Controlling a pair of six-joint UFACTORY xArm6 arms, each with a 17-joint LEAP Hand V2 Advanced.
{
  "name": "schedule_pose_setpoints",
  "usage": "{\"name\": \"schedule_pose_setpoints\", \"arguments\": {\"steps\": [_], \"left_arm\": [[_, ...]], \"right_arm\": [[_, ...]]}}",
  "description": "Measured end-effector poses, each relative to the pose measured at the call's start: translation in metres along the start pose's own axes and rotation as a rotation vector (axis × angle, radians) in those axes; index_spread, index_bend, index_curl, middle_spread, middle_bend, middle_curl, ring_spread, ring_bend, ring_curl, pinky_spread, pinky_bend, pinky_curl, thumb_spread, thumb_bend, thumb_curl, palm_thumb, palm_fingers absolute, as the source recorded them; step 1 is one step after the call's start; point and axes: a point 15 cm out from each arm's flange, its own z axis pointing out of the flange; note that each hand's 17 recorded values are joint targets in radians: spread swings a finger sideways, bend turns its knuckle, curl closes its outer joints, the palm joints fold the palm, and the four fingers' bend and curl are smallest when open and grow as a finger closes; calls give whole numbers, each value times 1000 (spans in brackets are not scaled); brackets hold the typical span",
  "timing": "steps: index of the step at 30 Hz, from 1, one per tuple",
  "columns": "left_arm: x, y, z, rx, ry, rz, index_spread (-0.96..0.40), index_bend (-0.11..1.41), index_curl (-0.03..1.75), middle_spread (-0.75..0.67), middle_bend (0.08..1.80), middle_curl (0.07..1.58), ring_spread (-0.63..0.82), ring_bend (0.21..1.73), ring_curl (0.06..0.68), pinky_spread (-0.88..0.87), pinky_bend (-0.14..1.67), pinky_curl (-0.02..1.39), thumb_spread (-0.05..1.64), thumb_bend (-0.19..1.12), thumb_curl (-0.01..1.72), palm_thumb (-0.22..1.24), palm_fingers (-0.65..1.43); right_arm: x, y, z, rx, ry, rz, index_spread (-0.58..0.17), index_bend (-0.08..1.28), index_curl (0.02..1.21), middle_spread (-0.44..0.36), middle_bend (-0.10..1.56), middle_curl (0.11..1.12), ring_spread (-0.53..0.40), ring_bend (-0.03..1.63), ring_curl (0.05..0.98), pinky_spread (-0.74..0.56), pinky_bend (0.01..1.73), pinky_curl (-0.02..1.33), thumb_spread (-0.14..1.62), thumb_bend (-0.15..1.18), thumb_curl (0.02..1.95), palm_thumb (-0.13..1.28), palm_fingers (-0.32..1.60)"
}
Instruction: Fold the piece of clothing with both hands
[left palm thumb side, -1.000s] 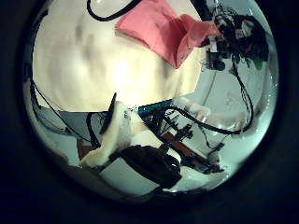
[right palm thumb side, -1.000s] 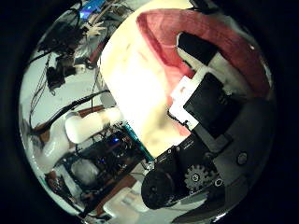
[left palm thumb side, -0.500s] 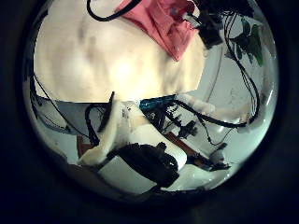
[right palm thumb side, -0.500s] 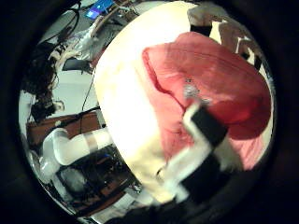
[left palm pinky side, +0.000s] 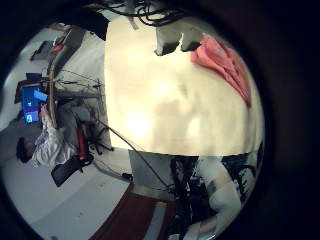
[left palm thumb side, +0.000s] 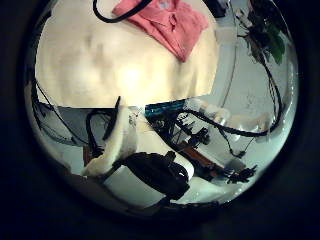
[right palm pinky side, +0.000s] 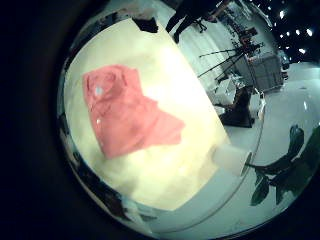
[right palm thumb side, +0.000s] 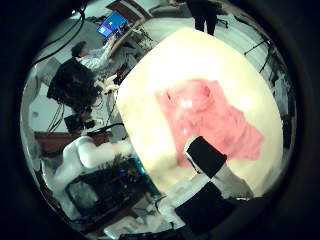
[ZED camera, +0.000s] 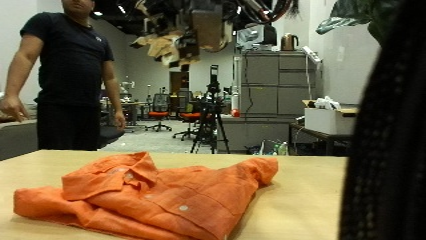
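Orange cloth, a short-sleeved shirt (ZED camera: 153, 205) with buttons showing, lies crumpled on the pale wooden table (ZED camera: 333, 195), bunched in soft ridges with one end trailing toward the far right. It is not flat: layers overlap near the middle, and the collar can be made out, but the hem cannot be told apart with any certainty.

Both hands appear at the top edge of the outside view. The palm views put both hands well above the table, with the shirt small and apart from them. In the right thumb side palm view, part of the right hand (right palm thumb side: 215, 165) reaches in over the table edge beside the shirt (right palm thumb side: 210, 120), but whether its fingers are wide or curled cannot be told. The left hand (left palm thumb side: 135, 165) shows a pale finger and its dark body close to the lens; its fingers hold nothing there, yet how far they are spread cannot be told either. From the left hand's side the shirt (left palm thumb side: 165, 22) sits at the table's far edge.

Several things could go wrong from here. With the cloth so rumpled, a hand coming down might pinch two layers at once, so a fold would drag a hidden lump along and come out crooked. If the two hands take hold at unmatched spots, say one on a sleeve and one on the body, the lift would twist the shirt rather than double it. The table looks smooth, so a pressing finger could slide the whole garment toward an edge instead of pinning it.
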Motion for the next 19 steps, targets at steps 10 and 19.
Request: {"name": "schedule_pose_setpoints", "arguments": {"steps": [10,19], "left_arm": [[85,-17,-23,72,7,98,126,155,257,290,217,320,532,472,232,496,381,315,1257,-11,330,559,49],[127,-19,-14,1,-35,111,120,153,263,281,213,330,521,476,232,489,382,314,1247,-13,337,574,48]], "right_arm": [[35,168,-11,-168,-58,256,-273,139,301,184,184,343,258,335,245,371,382,361,1227,-13,409,756,-77],[27,259,43,-292,-127,386,-265,157,277,191,177,310,270,275,234,366,330,337,1251,-14,379,742,-44]]}}
